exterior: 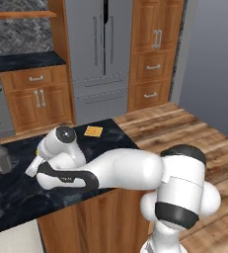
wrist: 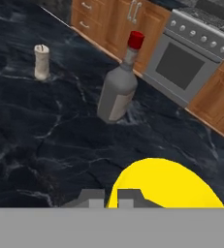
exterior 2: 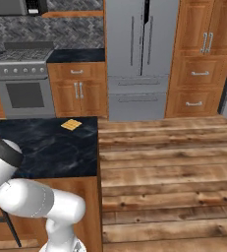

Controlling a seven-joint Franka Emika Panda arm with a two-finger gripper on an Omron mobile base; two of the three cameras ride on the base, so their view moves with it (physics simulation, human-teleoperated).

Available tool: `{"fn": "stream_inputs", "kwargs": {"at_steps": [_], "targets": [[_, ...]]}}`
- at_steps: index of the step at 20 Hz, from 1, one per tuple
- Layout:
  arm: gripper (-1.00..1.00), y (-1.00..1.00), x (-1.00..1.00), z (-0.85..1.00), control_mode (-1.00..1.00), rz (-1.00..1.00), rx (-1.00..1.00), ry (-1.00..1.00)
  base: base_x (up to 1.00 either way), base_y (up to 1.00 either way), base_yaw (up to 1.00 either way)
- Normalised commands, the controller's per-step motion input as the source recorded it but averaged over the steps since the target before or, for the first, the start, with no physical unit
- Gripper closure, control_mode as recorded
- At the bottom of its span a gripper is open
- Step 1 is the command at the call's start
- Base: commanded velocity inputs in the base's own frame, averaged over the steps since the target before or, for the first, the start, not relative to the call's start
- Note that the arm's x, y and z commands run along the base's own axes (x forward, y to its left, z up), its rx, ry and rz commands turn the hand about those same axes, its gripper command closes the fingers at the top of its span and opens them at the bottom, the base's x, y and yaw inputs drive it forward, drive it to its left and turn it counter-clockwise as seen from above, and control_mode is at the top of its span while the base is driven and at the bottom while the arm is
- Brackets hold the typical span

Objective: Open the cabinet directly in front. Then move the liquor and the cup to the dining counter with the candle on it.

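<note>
The liquor (wrist: 117, 92) stands upright on the dining counter (wrist: 31, 131), a grey bottle with a red cap; it also shows at the counter's left end (exterior: 2, 158). A short pale candle (wrist: 41, 62) stands a little beyond it. The yellow cup (wrist: 169, 186) sits right at my fingertips, just above the black marble, with my gripper (wrist: 109, 198) shut on it. From the left base view my arm lies low across the counter (exterior: 17, 197), the gripper (exterior: 33, 169) close to the right of the bottle, a sliver of the cup (exterior: 38, 154) showing. The cabinet is out of view.
A small flat orange square (exterior: 93, 131) lies near the counter's far edge. Beyond the island are a steel fridge (exterior: 100, 49), a stove with oven (exterior 2: 24, 88), low wood cupboards (exterior: 36, 99) and a tall wood unit (exterior: 155, 54). Plank floor (exterior 2: 169, 162) spreads to the right.
</note>
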Motion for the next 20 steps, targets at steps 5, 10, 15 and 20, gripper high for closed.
{"fn": "stream_inputs", "kwargs": {"at_steps": [5,10,15,20], "targets": [[1.0,0.0,0.06,-0.46,-1.0,0.0,-0.01,0.0,0.0,0.0,0.0],[1.0,0.0,0.01,-0.43,-1.0,0.0,0.0,0.0,0.0,0.0,0.0],[1.0,0.0,0.11,-0.25,-1.0,0.0,0.0,-0.03,0.0,0.0,0.0],[1.0,0.01,0.22,-0.1,-1.0,0.0,0.0,-0.04,0.0,0.0,0.0]]}}
